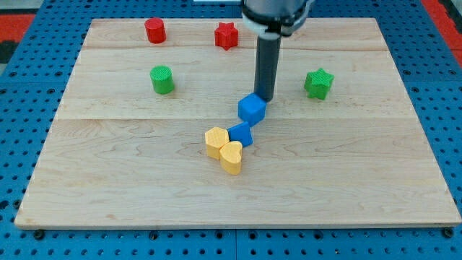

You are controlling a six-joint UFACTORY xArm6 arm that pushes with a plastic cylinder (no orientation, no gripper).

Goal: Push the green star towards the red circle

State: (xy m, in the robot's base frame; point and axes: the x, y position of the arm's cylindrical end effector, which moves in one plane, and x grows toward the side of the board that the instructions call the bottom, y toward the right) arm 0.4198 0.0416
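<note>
The green star (318, 83) sits at the view's right on the wooden board (361, 180). The red circle (154, 30) stands near the board's top left. My tip (263, 98) is near the board's middle, just above and touching or nearly touching the blue cube (252, 109). The tip is well to the left of the green star and far to the right of and below the red circle.
A red star (227, 35) lies at the top middle. A green circle (162, 79) is at the left. A second blue block (240, 134), a yellow hexagon (216, 141) and a yellow heart (232, 157) cluster below the blue cube.
</note>
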